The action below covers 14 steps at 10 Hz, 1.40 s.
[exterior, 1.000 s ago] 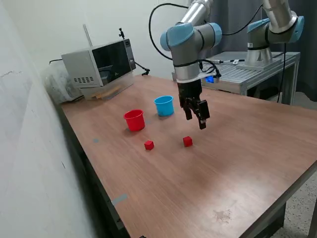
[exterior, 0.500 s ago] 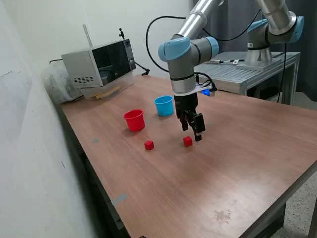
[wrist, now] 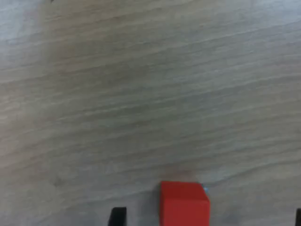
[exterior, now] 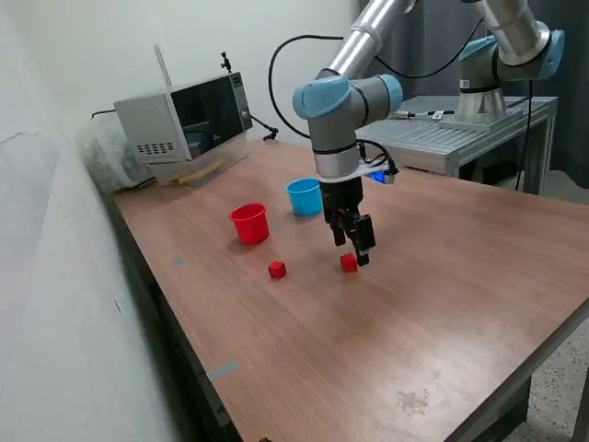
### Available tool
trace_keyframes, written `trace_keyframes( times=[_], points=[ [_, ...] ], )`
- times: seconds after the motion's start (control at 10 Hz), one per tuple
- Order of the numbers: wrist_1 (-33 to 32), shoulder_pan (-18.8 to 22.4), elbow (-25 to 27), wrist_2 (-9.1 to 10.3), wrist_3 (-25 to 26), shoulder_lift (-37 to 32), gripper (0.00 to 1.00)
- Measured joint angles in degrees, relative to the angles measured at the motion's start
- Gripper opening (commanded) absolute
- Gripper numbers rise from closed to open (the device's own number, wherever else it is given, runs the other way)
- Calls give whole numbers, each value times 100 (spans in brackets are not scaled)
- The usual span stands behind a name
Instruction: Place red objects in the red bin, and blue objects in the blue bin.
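Hand: the hand (exterior: pixel 352 249) hung spread and empty just above a red cube (exterior: pixel 348 262).
Cube: on the counter (exterior: pixel 442 276), at four o'clock from the red cup (exterior: pixel 249 223).
Advice: centre both fingers (wrist: pixel 117 215) around the cube before closing.

A wood-grain bench (exterior: pixel 442 304) is seen, with a pale stain (exterior: pixel 411 400) near its front edge and a strip of tape (exterior: pixel 221 371) at the edge toward the exterior view's left. A microwave (exterior: pixel 184 115) is set at the far corner, with crumpled plastic (exterior: pixel 103 152) beside it. A metal table (exterior: pixel 469 129) is placed behind the bench.
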Motion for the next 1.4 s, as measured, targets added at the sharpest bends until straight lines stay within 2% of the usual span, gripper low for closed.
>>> trace_keyframes(
  times=[0.1,0.2,0.5,0.7,1.1,1.4],
  points=[
    [-13,-3,1,-1,-3,34,100],
    [-28,-9,1,-2,-7,62,0],
    [-64,-15,-1,-50,-14,86,0],
    [-72,-16,-9,-215,-15,89,0],
    [-75,-122,-25,-372,-23,-91,0],
    [-69,-461,-88,-888,-51,-451,0]
  ],
)
